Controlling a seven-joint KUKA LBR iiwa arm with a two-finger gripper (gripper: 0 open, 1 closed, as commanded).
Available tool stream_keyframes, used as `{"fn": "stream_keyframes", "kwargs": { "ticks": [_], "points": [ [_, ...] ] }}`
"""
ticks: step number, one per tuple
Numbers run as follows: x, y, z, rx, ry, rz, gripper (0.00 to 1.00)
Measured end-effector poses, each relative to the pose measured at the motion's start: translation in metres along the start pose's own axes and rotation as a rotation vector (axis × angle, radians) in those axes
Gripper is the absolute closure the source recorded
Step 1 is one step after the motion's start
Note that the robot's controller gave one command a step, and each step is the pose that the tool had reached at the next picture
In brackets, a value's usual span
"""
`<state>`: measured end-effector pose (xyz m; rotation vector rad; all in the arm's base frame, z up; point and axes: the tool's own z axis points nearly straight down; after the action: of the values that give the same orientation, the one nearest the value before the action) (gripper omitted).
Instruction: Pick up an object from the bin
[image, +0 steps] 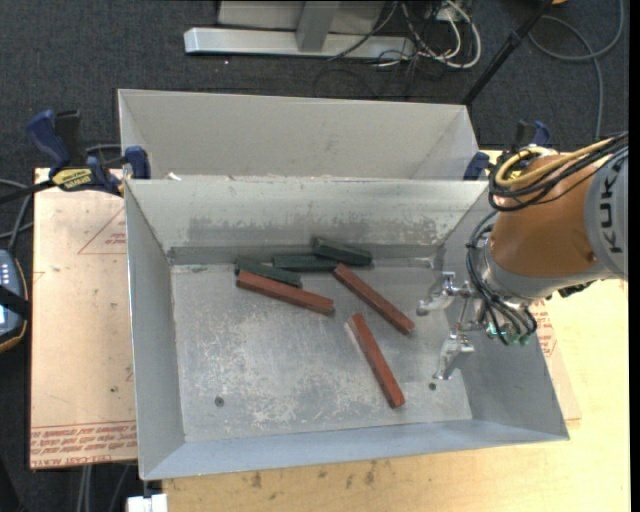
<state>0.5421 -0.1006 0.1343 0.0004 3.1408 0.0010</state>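
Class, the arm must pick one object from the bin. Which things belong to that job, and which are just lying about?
Belong to the job:
two-finger gripper, open and empty
grey metal bin
three red-brown rectangular bars
dark green rectangular bars by the back wall

Lying about:
tangled cables on the floor
pale grey flat metal base beyond the bin

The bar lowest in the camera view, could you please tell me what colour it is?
The bar is reddish brown, shown best in the camera view.
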Motion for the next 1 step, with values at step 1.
{"fn": "stream_keyframes", "kwargs": {
  "ticks": [1],
  "points": [
    [-0.0009,0.0002,0.0003,0.0,0.0,0.0,0.0]
  ]
}}
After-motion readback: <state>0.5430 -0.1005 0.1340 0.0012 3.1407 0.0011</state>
